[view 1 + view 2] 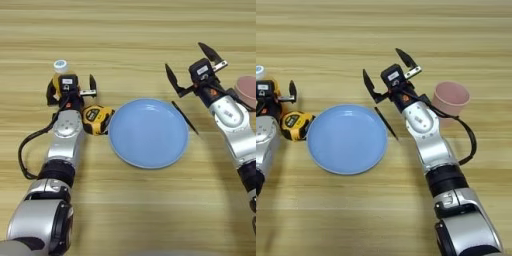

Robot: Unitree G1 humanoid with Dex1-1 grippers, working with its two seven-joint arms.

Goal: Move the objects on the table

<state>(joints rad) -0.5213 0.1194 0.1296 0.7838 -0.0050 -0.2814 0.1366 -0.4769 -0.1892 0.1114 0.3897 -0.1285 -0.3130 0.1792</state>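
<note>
The left gripper [71,90] stood with fingers spread around the orange-drink bottle [60,66], the tape measure [97,119] touching the light-blue plate [148,132]. The right gripper [387,69] hung released beyond the plate, left of the pink cup [451,97].

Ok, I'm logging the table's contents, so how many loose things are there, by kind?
Tape measure: 1
Drink bottle: 1
Plate: 1
Cup: 1
Thin black stick-like thing: 1
Total: 5

Thin black stick-like thing [386,123], lying diagonal just beside plate [331,150] right rim; identity unclear.
</note>
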